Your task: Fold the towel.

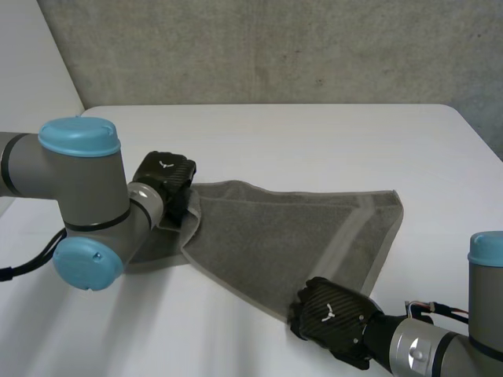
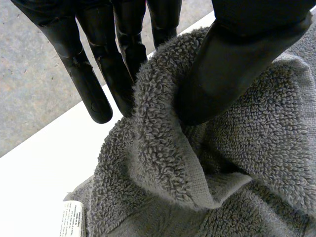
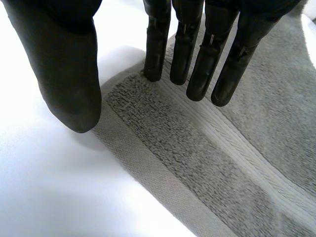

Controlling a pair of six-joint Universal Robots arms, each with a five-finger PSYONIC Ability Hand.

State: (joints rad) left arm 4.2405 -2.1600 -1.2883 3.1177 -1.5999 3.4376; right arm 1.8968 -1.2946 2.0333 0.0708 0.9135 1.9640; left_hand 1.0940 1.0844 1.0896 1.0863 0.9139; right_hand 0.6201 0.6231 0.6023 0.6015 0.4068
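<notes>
Towel [image 1: 291, 236] flat on table [image 1: 314, 133], long axis running between hands. Left hand [image 1: 167, 182] pinches bunched end, thumb against fingers. Right hand [image 1: 330, 312] open, straight fingers on opposite edge, thumb off cloth.

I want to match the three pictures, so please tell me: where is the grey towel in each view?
Head view: towel spread mid-table, from the left hand to the right hand.
Left wrist view: towel bunched, pinched between that hand's thumb and fingers.
Right wrist view: towel edge under straight fingers.
Shared landmark: white table.
</notes>
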